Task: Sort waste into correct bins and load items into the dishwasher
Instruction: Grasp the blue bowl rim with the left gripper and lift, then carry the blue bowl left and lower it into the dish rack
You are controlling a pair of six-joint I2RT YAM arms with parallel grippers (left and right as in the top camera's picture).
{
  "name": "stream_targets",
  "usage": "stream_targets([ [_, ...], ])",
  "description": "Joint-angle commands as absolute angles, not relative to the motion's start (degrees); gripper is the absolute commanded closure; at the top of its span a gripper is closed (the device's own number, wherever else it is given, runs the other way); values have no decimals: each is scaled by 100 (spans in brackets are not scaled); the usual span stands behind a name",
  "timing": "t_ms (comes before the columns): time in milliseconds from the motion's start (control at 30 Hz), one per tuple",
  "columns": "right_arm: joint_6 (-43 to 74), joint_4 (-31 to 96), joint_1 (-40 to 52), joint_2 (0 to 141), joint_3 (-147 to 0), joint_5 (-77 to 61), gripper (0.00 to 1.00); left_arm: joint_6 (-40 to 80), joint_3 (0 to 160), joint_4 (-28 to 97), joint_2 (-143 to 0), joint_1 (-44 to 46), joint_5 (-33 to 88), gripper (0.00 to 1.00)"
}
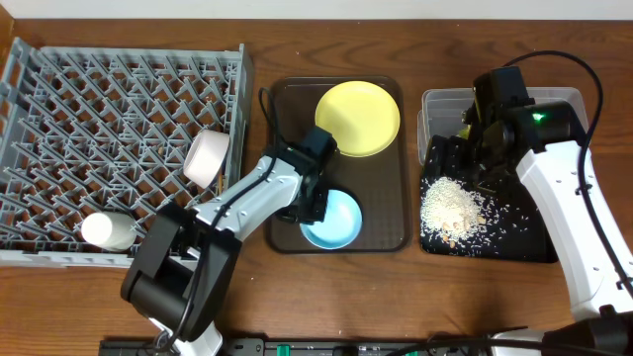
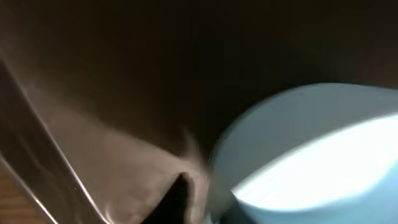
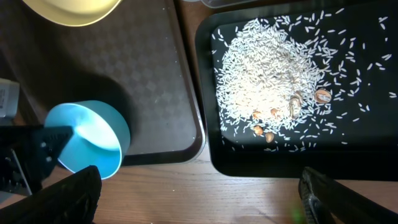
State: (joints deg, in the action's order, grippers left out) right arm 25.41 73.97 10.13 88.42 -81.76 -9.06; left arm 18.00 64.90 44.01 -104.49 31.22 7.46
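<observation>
Left gripper (image 1: 316, 206) is clamped on the rim of the tilted light-blue bowl (image 1: 334, 222); right gripper (image 3: 202, 196) gapes wide, empty. Dish rack (image 1: 119, 109) holds a white bowl (image 1: 206, 156) and cup (image 1: 107, 230); brown serving tray (image 1: 381, 198) carries that bowl and yellow plate (image 1: 358, 119); black tray (image 1: 524, 242) holds rice (image 1: 450, 203)

Directly beneath the left claw (image 1: 316, 205), off to the left of the right claw (image 3: 199, 177): a dark-brown serving tray (image 1: 381, 213). Lies flat, with rounded corners, a raised rim and a fine diamond-patterned floor. Rests on the brown wooden worktop (image 1: 326, 30), bare and grained in front of the tray.
</observation>
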Motion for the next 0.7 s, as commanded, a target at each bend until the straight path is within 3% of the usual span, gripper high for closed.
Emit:
stream_targets([
  [0, 2567, 7413, 982, 8744, -8276, -910, 1, 1765, 6536, 4460, -10394, 3100, 698, 92],
  [233, 2565, 7419, 982, 8744, -8276, -910, 1, 1612, 7039, 5011, -9642, 2921, 263, 93],
  [667, 2565, 7367, 982, 8744, -8276, -908, 1, 1022, 7295, 5264, -7441, 2502, -3336, 93],
])
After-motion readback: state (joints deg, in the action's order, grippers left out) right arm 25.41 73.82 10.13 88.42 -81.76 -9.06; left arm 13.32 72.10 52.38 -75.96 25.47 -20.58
